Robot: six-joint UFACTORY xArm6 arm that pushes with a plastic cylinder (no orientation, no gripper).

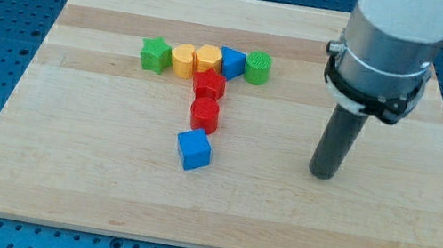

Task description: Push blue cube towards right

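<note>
The blue cube [194,149] lies on the wooden board, below the middle, at the foot of a T of blocks. My tip [322,174] rests on the board well to the view's right of the blue cube, at about the same height in the view, apart from every block. Above the cube stand a red cylinder [205,114] and a red star-like block [208,85].
A row across the top of the T holds a green star block [155,53], a yellow block [183,59], an orange-yellow hexagon [208,58], a blue triangular block [232,62] and a green cylinder [257,67]. The wooden board [60,169] lies on a blue perforated table.
</note>
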